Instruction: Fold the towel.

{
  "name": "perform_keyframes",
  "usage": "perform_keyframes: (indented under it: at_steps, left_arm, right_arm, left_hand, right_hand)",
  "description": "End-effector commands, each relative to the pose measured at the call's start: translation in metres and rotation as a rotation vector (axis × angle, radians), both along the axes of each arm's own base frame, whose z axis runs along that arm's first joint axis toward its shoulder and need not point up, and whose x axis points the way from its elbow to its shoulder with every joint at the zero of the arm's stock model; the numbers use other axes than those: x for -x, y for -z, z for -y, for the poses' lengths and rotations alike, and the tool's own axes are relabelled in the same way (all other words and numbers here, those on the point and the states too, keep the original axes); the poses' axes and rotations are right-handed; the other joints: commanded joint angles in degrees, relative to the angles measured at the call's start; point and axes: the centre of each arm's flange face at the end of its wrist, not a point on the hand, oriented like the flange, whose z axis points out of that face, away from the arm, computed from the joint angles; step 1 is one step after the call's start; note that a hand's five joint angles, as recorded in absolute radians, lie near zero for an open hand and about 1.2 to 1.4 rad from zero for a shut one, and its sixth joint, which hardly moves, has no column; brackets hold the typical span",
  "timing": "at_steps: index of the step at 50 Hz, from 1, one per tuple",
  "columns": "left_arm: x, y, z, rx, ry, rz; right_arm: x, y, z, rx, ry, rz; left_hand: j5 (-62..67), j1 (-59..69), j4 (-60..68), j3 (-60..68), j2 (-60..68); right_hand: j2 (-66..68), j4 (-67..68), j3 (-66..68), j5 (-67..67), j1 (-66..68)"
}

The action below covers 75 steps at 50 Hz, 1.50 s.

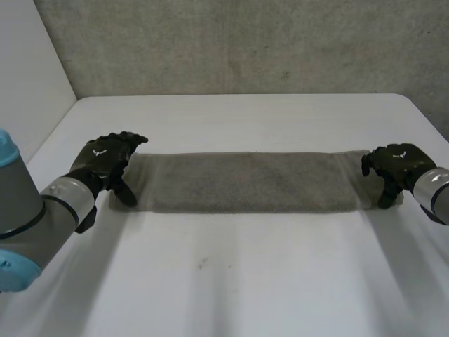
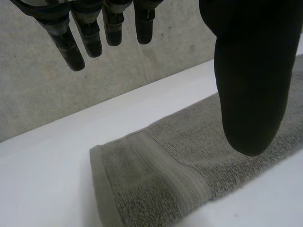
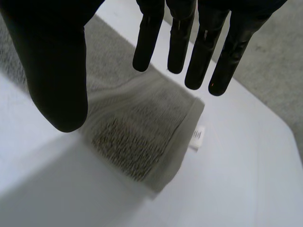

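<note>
A grey towel lies folded into a long narrow strip across the white table. My left hand hovers over the strip's left end, fingers straight and spread from the thumb, holding nothing. Over the right end my right hand hangs too, fingers partly curled and clear of the cloth, thumb apart. A small white label sticks out at the right end's corner.
A grey concrete wall stands behind the table's far edge. A white panel rises at the far left. Bare tabletop lies in front of the towel and behind it.
</note>
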Motion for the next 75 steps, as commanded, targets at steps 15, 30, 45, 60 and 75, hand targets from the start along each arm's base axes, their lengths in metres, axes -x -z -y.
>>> perform_keyframes:
  at_steps: [15, 30, 45, 60, 75]
  left_arm:
    - [-0.006, 0.006, -0.003, 0.013, -0.018, -0.004]
    - [-0.006, 0.007, -0.003, 0.012, -0.017, -0.006]
    - [-0.008, 0.004, -0.003, 0.018, -0.024, -0.007]
    - [-0.01, 0.001, -0.007, 0.026, -0.028, -0.009]
    - [-0.011, 0.002, -0.008, 0.023, -0.028, -0.008]
  right_arm:
    - [0.018, 0.054, 0.028, 0.027, 0.017, 0.005]
    - [0.049, 0.045, 0.048, 0.091, 0.113, -0.014]
    - [0.094, -0.024, 0.088, 0.27, 0.211, -0.212]
    - [-0.169, -0.049, -0.008, 0.439, -0.392, -0.007]
    - [-0.274, 0.047, -0.132, 0.271, -0.762, -0.001]
  left_hand:
    - [-1.7, 0.1, 0.3, 0.4, 0.5]
    - [-1.7, 0.1, 0.3, 0.4, 0.5]
    - [-1.7, 0.1, 0.3, 0.4, 0.5]
    - [-1.7, 0.1, 0.3, 0.4, 0.5]
    - [-1.7, 0.1, 0.3, 0.4, 0.5]
  right_hand:
    - [21.4, 21.3, 21.3, 21.6, 16.8]
    - [49.9, 49.9, 49.8, 50.2, 45.3]
    - [49.9, 49.9, 49.8, 50.2, 45.3]
    - [49.9, 49.9, 49.8, 50.2, 45.3]
    - [49.9, 49.9, 49.8, 50.2, 45.3]
